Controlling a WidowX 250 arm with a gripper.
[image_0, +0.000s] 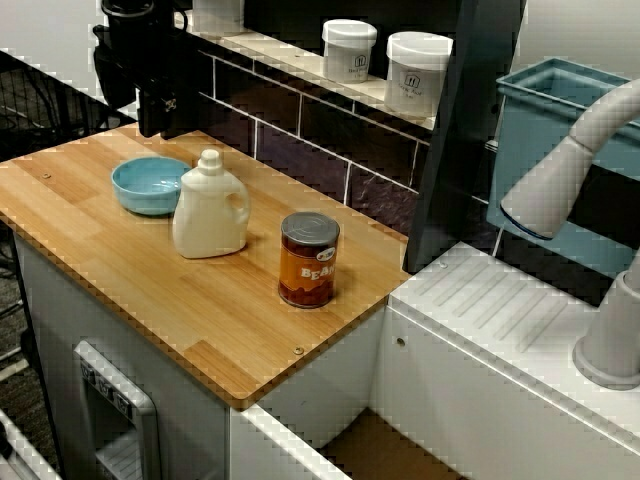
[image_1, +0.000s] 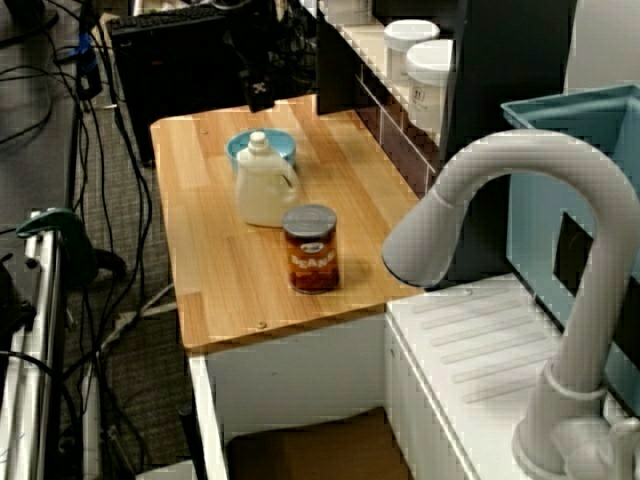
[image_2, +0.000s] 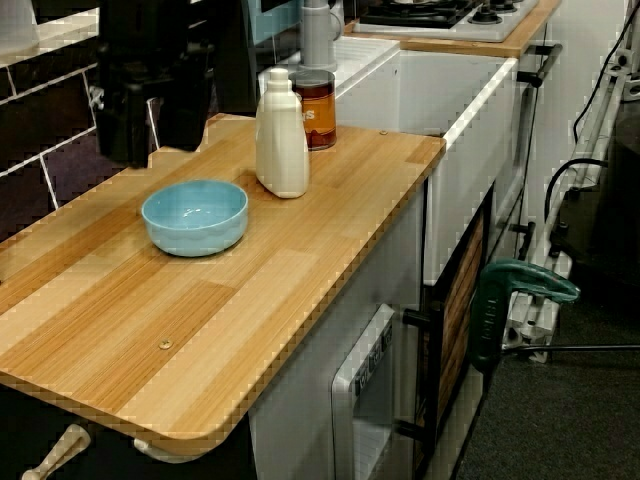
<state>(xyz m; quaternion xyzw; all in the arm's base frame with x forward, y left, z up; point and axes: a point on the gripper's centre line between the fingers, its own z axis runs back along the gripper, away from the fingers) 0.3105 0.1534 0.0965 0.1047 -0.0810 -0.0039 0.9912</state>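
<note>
Behind the blue bowl (image_2: 195, 215), on its tiled-wall (image_0: 300, 150) side, the claw (image_2: 156, 148) hangs over the rear edge of the wooden counter (image_0: 200, 310). In the low view along the counter its two dark fingers (image_2: 185, 120) stand apart, with wall grout showing between them. It is released, gripping nothing and touching nothing.

The bowl is the nearest item. It sits on the counter just in front of the claw and lower, toward the counter's front edge. It is round, so it has no long axis, and it sits level with its mouth upward. Only one arm is present.

Contents:
- The bowl is empty.
- Just beside the bowl on the sink side, a cream jug (image_0: 210, 210) stands upright and capped, apart from the bowl.
- Beyond the jug from the bowl, a bean can (image_0: 309, 258) stands upright with its lid on.
- Well apart from the bowl, on the wall shelf, stand two lidded white jars (image_0: 349, 50). Their contents cannot be told.
- Farthest from the bowl are a grey tap (image_0: 570, 170) and a teal tub (image_0: 540, 130). The tub's interior is not visible.
</note>
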